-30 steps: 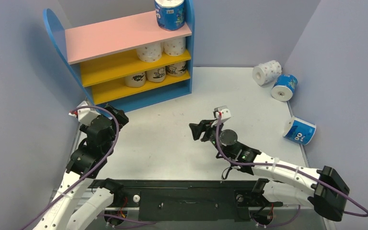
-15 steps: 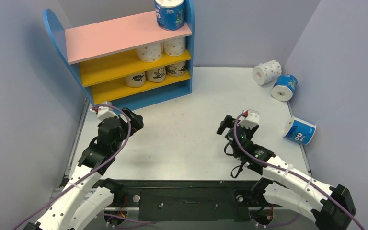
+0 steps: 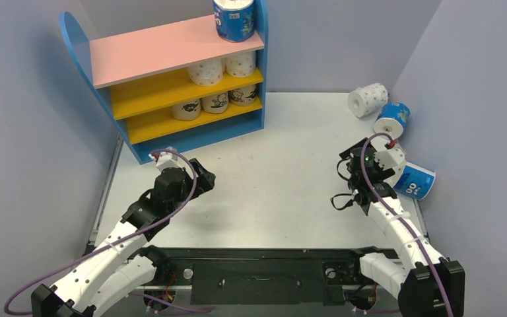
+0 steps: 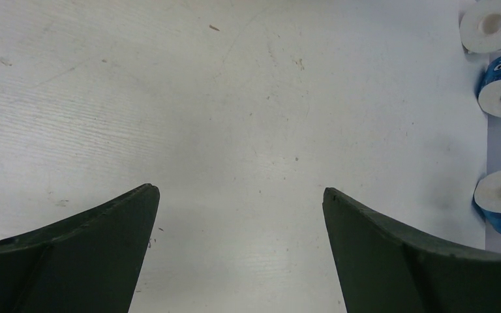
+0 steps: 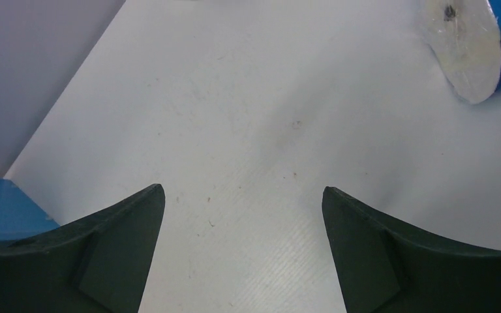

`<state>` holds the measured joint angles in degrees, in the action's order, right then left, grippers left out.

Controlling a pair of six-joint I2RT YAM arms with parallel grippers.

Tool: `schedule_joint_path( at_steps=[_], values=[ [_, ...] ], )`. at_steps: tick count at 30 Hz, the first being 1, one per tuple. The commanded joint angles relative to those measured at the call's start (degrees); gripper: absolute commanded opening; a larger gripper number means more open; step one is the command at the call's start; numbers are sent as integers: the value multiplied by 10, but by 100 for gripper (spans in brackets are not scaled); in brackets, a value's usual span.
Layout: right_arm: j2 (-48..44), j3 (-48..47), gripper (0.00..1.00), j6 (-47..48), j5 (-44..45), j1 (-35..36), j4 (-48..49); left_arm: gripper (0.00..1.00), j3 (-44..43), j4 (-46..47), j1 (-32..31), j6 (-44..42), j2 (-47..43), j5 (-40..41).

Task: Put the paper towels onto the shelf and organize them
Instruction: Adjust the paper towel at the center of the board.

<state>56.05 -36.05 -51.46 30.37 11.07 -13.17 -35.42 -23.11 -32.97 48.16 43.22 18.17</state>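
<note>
Back left on the surface: the shelf, open front turned toward the arms.
- On the pink top board, at the right end by the blue side panel: one upright blue-and-white roll.
- On the upper yellow board: two dotted white rolls, side by side toward the right end.
- On the lower yellow board: three tan cartoon-print rolls in a row, also toward the right.

Off the shelf, near the right wall, lying on their sides:
- a loose dotted roll at the far end
- a far blue roll just beside it
- a near blue roll, apart from those two and closer to the arms

Left pincer: spread wide, gripping nothing, touching nothing, poised over the surface in front of the shelf's blue base. Between its fingers, only white surface, with the three loose rolls far off at the right edge of its wrist view.

Right pincer: likewise spread wide with nothing between the fingers, well above the surface just beside the near blue roll. In its wrist view, a blue-wrapped roll end up at the right, outside the fingers and untouched; impossible to tell which blue roll.
</note>
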Motion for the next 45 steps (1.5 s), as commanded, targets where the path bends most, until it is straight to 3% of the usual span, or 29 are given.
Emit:
schedule_joint_path(
  at_steps=[1, 8, 13, 18, 25, 31, 45],
  values=[
    [52, -53, 86, -36, -19, -35, 102, 96, 13, 36, -8, 15, -5, 7],
    [235, -215, 84, -88, -126, -131, 147, 96, 25, 72, -8, 14, 1, -13],
    [400, -370, 87, -78, -204, -168, 111, 96, 31, 78, -9, 21, 21, -14],
    [505, -437, 87, -82, -245, -195, 145, 96, 30, 79, -8, 25, 37, -7],
    [572, -508, 86, -88, -258, -217, 194, 96, 22, 101, -9, 23, 80, -6],
    [625, -604, 86, -64, -224, -233, 119, 96, 12, 103, -8, 13, 122, 4],
    [738, -780, 86, -29, -208, -256, 46, 96, 0, 104, -6, 27, 153, 19]
  ],
)
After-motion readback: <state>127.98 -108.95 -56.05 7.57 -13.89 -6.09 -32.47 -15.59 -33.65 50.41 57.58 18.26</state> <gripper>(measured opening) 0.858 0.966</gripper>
